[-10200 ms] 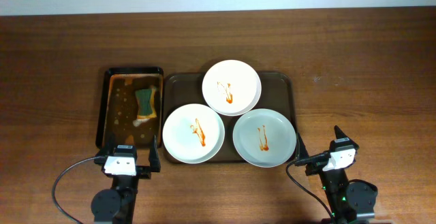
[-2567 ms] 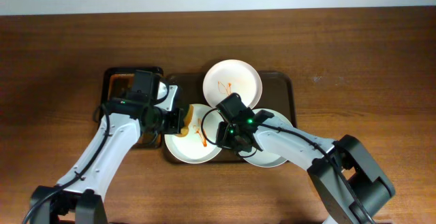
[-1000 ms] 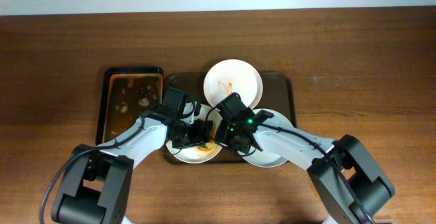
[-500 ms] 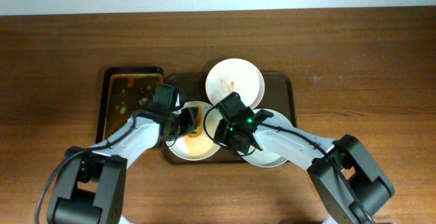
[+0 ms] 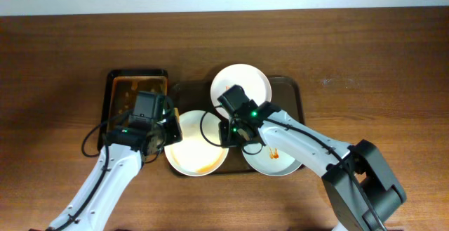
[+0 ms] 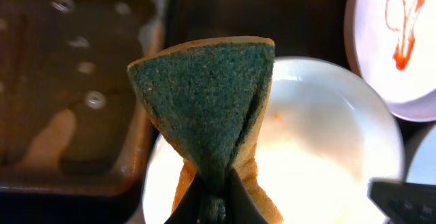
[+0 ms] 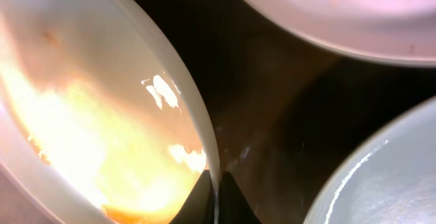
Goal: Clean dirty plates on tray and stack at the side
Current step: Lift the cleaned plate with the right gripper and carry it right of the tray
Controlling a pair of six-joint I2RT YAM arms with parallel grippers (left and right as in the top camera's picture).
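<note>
Jaws: L pinch sponge [image 6: 204,108]; only R wrist shows plate [image 7: 88,108] rim nipped.

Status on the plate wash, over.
Left gripper shut on sponge, over edge of front-left plate. Right gripper pinching its rim. Orange smear on it; two other plates carry red sauce. Nothing in the way.

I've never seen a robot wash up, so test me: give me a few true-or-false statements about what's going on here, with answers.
The left gripper holds a green sponge. True.
The sponge lies in the side tray. False: it is pinched in the gripper, not lying in the tray.
The right gripper pinches the rim of the smeared plate. True.
All the plates are spotless. False: red sauce shows on the back plate and the right plate.
</note>
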